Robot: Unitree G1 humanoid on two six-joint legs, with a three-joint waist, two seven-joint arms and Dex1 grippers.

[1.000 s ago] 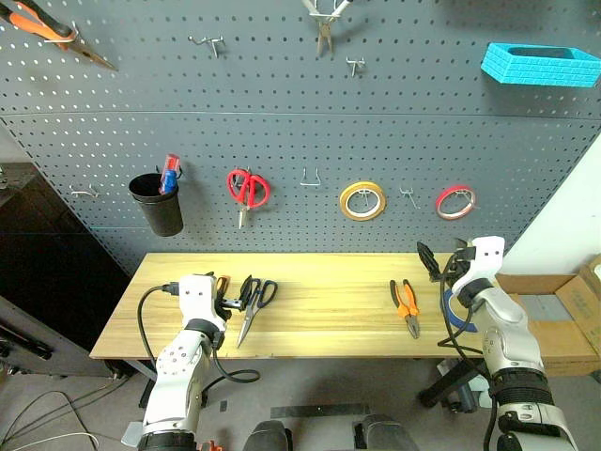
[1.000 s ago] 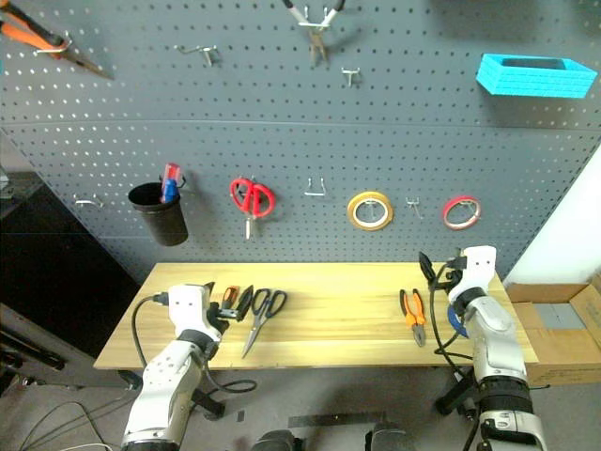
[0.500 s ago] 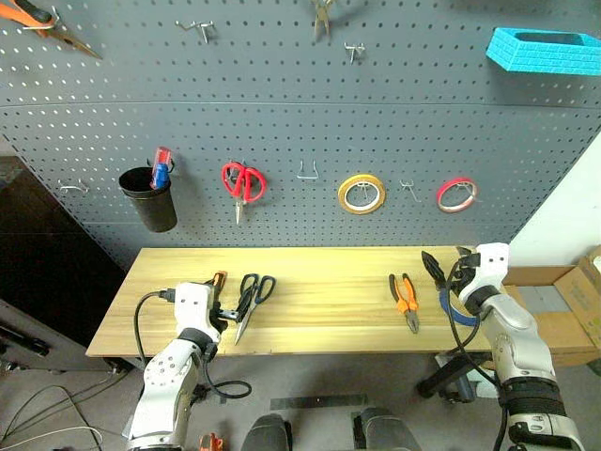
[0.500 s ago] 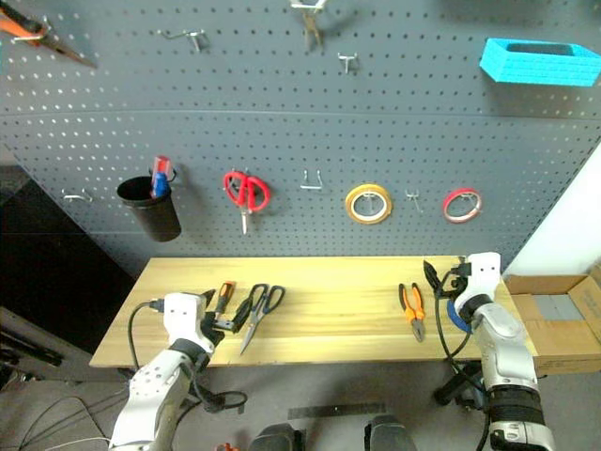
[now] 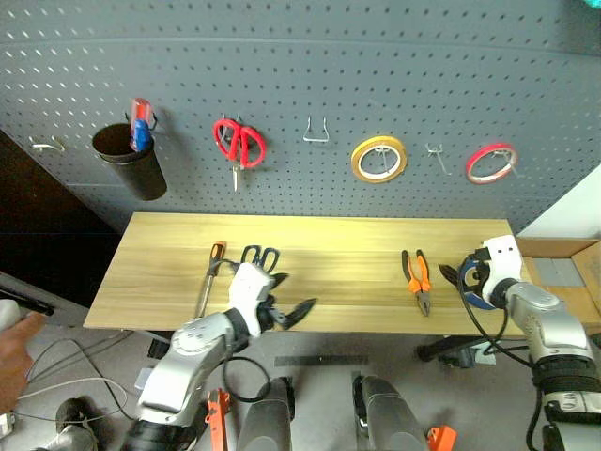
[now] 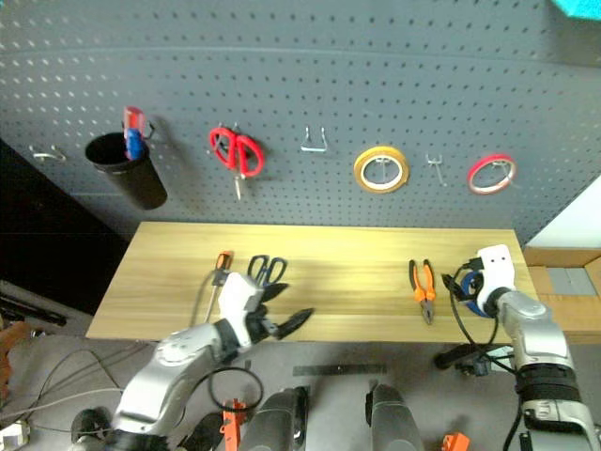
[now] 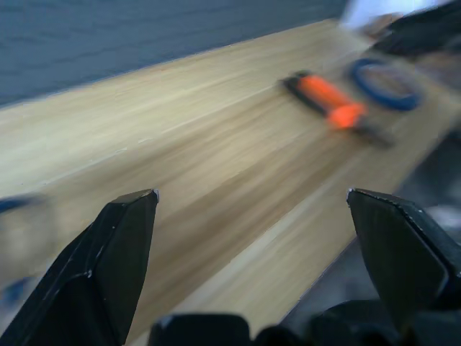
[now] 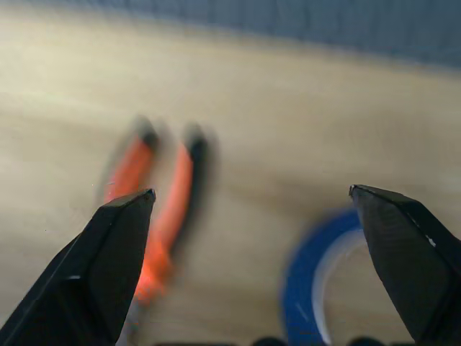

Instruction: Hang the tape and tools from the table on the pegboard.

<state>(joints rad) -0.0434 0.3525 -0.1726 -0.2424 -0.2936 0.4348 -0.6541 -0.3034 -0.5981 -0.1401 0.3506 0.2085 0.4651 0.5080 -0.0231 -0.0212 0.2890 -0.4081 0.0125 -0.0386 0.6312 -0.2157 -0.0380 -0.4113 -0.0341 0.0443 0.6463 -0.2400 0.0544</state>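
Note:
On the light wood table (image 5: 347, 258) lie a screwdriver (image 5: 208, 274) with an orange-and-black handle, dark-blue-handled scissors (image 5: 260, 256) and orange-handled pliers (image 5: 418, 277). The blue tape (image 5: 477, 293) lies flat at the right end. My left gripper (image 5: 293, 313) is open over the front edge, just right of the scissors, pointing toward the pliers (image 7: 328, 97) and the tape (image 7: 385, 76). My right gripper (image 5: 457, 279) hangs open over the tape (image 8: 317, 288), with the pliers (image 8: 155, 209) beside it. The dark grey pegboard (image 5: 310, 85) rises behind the table.
On the pegboard hang a black cup (image 5: 127, 162) of markers, red scissors (image 5: 238, 143), a yellow roll (image 5: 378, 158) and a red roll (image 5: 491, 162), with bare hooks (image 5: 319, 132) between them. A cardboard box (image 5: 563, 272) sits right of the table. A person's hand (image 5: 14, 348) shows low left.
The camera has tilted down. My left gripper swung right from beside the screwdriver and scissors to the front edge, now facing the pliers. My right gripper shifted slightly right over the tape.

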